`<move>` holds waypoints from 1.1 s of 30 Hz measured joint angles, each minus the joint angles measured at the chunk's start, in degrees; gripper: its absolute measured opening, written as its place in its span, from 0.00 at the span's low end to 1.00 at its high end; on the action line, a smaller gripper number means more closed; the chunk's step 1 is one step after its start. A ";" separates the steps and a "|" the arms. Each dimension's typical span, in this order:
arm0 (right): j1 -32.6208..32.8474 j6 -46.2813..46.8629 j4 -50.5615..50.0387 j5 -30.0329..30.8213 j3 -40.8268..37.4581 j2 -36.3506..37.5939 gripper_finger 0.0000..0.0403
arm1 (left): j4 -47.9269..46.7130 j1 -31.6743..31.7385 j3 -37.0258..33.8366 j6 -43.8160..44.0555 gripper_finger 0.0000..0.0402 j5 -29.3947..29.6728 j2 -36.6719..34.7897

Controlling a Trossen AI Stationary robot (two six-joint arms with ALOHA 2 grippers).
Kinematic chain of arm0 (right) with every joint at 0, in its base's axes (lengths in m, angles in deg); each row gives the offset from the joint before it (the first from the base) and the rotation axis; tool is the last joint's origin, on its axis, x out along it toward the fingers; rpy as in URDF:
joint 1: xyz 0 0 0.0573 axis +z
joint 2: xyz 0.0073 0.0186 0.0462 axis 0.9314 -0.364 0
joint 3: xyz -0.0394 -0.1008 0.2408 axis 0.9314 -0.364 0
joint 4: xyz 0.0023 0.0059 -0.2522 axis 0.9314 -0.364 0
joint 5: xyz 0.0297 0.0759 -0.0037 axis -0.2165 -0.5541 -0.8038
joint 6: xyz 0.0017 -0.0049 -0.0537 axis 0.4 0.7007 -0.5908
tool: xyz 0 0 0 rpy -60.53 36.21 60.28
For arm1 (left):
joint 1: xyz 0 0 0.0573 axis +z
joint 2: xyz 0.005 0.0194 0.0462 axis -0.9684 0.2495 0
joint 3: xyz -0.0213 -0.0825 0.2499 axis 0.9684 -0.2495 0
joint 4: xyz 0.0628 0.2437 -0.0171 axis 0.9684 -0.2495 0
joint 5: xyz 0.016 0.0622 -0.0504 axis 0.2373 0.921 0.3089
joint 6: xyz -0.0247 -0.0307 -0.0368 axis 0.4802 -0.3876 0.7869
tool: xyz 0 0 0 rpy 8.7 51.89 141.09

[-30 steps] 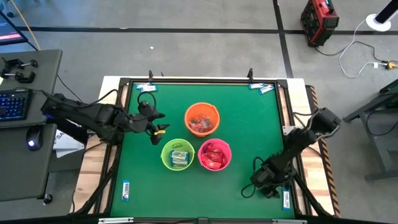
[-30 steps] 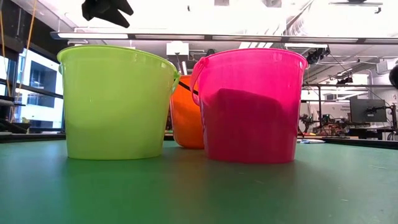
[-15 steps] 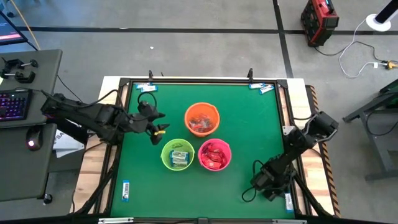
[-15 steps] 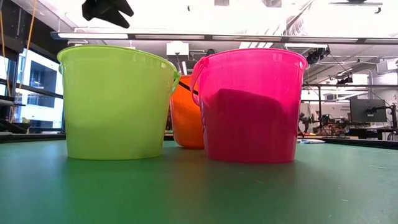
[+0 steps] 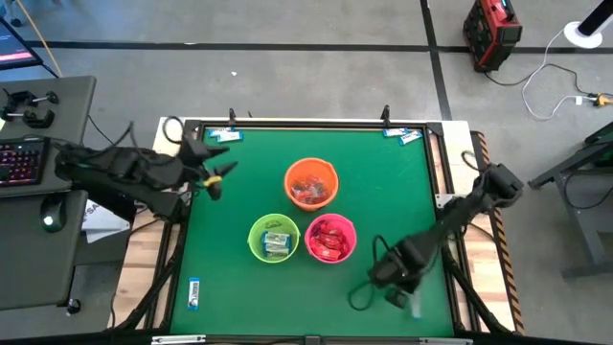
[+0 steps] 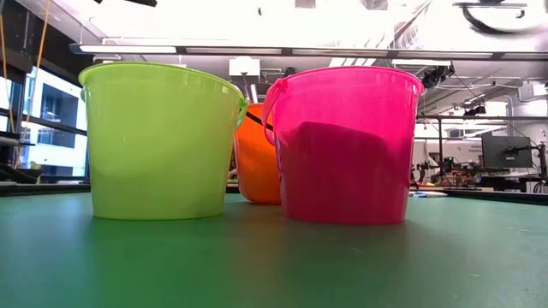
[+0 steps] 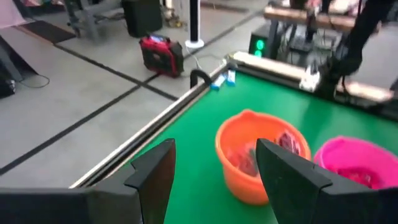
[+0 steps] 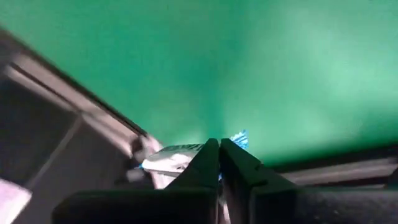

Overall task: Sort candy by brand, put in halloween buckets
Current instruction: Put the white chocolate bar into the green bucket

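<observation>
1. Three round, smooth plastic pails stand clustered mid-table on flat green felt: orange bucket (image 5: 311, 183), lime bucket (image 5: 274, 238), pink bucket (image 5: 330, 239).
2. Each holds wrapped candy; red wrappers (image 5: 329, 240) fill the pink one.
3. The left gripper (image 5: 216, 178) hovers near the table's left edge, fingers (image 7: 155, 174) half open, empty.
4. The right gripper (image 5: 388, 287) sits at the near right edge, fingers pressed together, with a blue-and-white candy (image 8: 180, 152) at their tips.
5. Open felt surrounds the buckets.
</observation>
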State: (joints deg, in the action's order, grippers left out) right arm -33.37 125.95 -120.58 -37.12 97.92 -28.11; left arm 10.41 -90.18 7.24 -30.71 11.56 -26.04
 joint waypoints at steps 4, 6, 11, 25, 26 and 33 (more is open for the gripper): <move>-5.77 -6.95 -1.33 13.24 10.14 1.48 0.00 | 0.01 0.00 0.01 0.87 0.53 1.04 -3.31; -8.59 -10.02 -0.45 20.51 14.69 1.87 0.00 | -0.01 0.00 0.02 1.83 0.53 1.17 -4.35; -14.31 -21.53 9.55 31.77 24.10 1.88 0.00 | -0.01 0.00 0.02 3.31 0.53 1.18 -5.10; -23.90 -38.04 39.25 35.22 25.70 -8.32 0.00 | 0.04 0.00 0.02 5.73 0.53 0.87 -0.81; -24.10 -38.58 39.61 35.82 25.69 -9.28 0.00 | 0.06 0.00 0.02 6.32 0.53 0.81 -0.54; -24.49 -42.31 40.77 39.32 25.66 -13.67 0.10 | 0.04 0.00 0.02 7.35 0.53 -0.61 0.78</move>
State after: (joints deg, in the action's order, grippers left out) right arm -57.86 83.64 -79.80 2.20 123.58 -41.78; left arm 10.45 -90.18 7.26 -23.36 10.95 -25.26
